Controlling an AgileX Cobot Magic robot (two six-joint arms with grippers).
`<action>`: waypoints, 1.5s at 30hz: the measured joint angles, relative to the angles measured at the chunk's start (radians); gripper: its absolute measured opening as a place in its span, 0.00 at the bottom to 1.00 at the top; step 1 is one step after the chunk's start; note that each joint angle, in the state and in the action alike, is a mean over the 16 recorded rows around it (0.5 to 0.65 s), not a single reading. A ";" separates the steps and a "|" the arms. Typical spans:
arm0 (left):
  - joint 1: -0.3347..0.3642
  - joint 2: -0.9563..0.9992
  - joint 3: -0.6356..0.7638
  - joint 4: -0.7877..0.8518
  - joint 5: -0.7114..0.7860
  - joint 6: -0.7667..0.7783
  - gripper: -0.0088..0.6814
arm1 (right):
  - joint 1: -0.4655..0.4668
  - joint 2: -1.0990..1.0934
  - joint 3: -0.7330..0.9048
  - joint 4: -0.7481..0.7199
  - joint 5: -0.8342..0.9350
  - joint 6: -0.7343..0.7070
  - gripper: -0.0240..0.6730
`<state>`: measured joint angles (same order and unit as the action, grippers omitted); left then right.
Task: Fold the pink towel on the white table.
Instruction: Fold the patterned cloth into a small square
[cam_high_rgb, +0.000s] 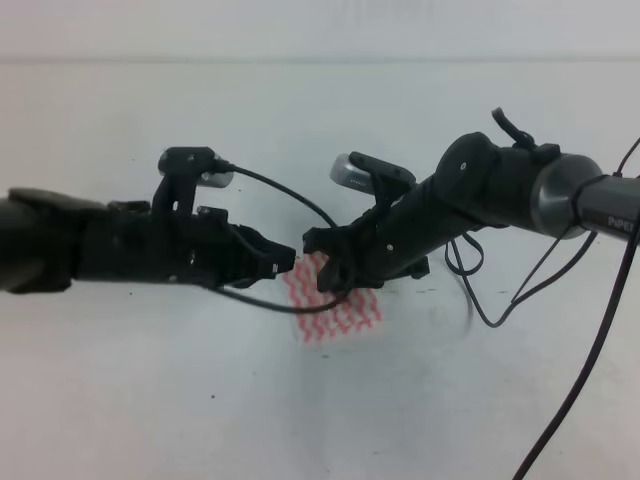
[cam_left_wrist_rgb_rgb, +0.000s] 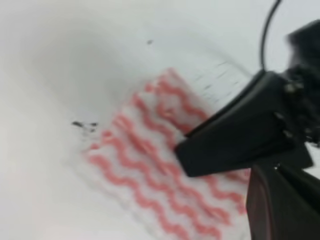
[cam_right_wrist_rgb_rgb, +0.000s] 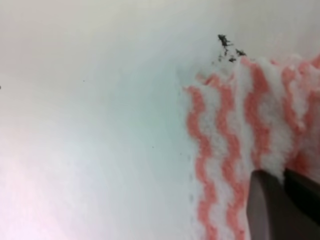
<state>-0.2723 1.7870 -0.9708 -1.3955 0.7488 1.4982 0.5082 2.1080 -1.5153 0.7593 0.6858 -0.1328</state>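
Observation:
The pink towel (cam_high_rgb: 338, 305) lies flat on the white table (cam_high_rgb: 150, 390) as a small white patch with pink wavy stripes. Both arms meet above its upper left part. My left gripper (cam_high_rgb: 284, 260) hangs just left of the towel's edge, and its fingers are too dark to separate. My right gripper (cam_high_rgb: 318, 262) is over the towel's upper left corner with its two prongs closed together. The left wrist view shows the towel (cam_left_wrist_rgb_rgb: 145, 165) with a black finger of the right gripper (cam_left_wrist_rgb_rgb: 235, 135) across it. In the right wrist view a dark fingertip (cam_right_wrist_rgb_rgb: 280, 205) rests on the towel (cam_right_wrist_rgb_rgb: 230, 130).
Black cables loop from the right arm (cam_high_rgb: 500, 190) down to the table at right (cam_high_rgb: 480, 300) and off the lower right edge (cam_high_rgb: 570, 400). The left arm (cam_high_rgb: 90, 245) stretches in from the left edge. Small dark specks (cam_left_wrist_rgb_rgb: 84, 125) mark the table by the towel's corner.

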 joint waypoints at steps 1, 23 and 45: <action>0.003 -0.004 0.010 -0.027 0.005 0.027 0.01 | 0.000 -0.001 0.000 0.000 0.000 0.000 0.02; 0.012 0.153 0.093 -0.297 0.107 0.312 0.01 | 0.000 0.000 -0.011 0.012 0.066 -0.012 0.06; 0.117 0.058 0.092 -0.296 0.106 0.270 0.01 | -0.002 0.001 -0.119 -0.107 0.265 0.019 0.20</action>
<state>-0.1557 1.8453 -0.8783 -1.6917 0.8546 1.7681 0.5064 2.1092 -1.6344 0.6524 0.9505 -0.1138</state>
